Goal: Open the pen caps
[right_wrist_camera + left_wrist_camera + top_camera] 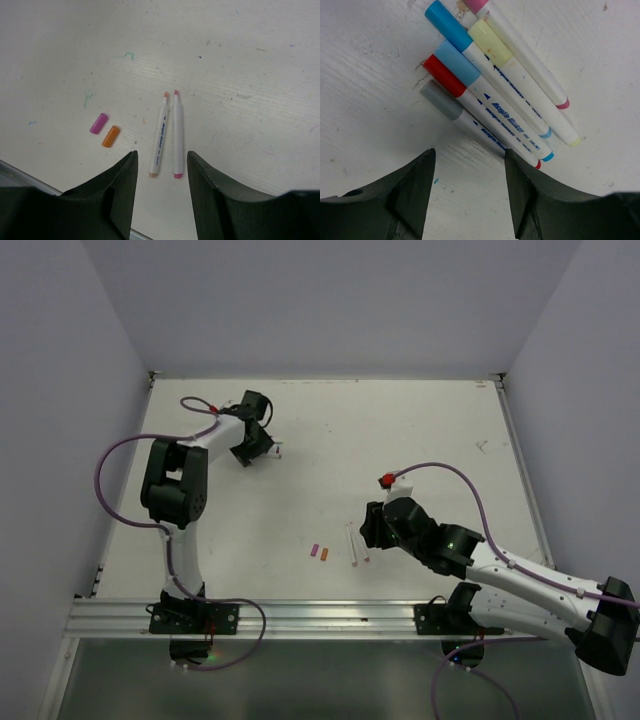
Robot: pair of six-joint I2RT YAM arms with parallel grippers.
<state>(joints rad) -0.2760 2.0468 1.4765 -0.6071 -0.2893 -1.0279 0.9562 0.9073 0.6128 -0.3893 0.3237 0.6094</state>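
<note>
left wrist view: six capped pens (510,107) lie bunched side by side on the white table (370,75), and their caps (445,76) are grey, red, light blue, blue, yellow and pink. the left gripper (470,156) hovers just short of them, fingers apart, clamping nothing.

right wrist view: the right gripper (163,159) is likewise parted and empty, above an orange-tipped pen (160,132) and a pink-tipped pen (177,130), both uncapped and lying parallel. to their left, apart from them, a purple cap (99,123) and an orange cap (111,136) lie side by side.

purple cap (98,123), orange cap (110,136), white pens (177,132)
</note>
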